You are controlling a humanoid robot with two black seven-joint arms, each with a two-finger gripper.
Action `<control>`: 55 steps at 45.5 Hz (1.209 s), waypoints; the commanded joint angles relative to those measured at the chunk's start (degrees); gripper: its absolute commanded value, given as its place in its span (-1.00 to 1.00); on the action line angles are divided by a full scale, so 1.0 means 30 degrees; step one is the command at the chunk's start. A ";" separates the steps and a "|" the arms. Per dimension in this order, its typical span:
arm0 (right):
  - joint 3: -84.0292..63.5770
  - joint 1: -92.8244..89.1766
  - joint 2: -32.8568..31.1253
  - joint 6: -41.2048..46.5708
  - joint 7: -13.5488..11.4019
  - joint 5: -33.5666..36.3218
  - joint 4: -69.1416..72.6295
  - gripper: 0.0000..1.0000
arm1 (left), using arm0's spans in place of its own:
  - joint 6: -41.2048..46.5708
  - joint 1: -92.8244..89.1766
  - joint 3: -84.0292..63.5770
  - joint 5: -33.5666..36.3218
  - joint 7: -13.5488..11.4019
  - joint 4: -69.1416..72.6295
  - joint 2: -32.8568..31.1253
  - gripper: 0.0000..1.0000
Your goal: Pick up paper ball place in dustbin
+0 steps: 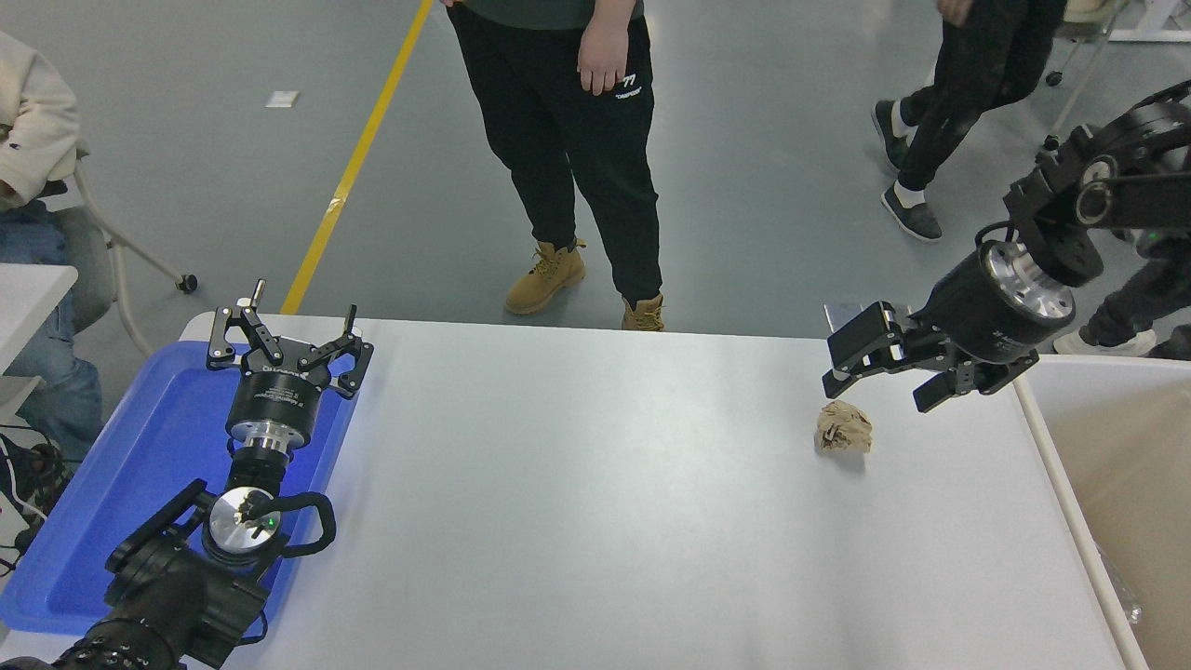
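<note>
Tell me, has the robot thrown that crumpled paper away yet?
Not yet. The paper ball lies on the white table, untouched. The right gripper hangs open well above it, holding nothing. Grasping, carrying and dropping it into the dustbin are left. The left gripper sits over the blue tray.

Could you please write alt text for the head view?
The right gripper, fingers open, hovers above a tan paper ball on the white table, near the dustbin. The left gripper is parked open over a blue tray.
</note>
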 commanded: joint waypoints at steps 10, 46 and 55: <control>0.3301 -0.7614 0.2441 -0.2220 0.0059 -0.0416 -0.7450 1.00 | -0.0002 0.0001 0.0030 0.0001 0.0029 -0.0011 0.0000 1.00; 0.5148 -1.4882 0.5225 -1.1009 0.0147 -0.3197 -1.4045 1.00 | -0.0002 0.0000 0.0030 0.0001 0.0029 -0.0011 0.0000 1.00; 0.4944 -1.5848 0.5635 -1.2151 0.0176 -0.3550 -1.4717 1.00 | -0.0002 0.0000 0.0030 0.0001 0.0029 -0.0011 0.0000 1.00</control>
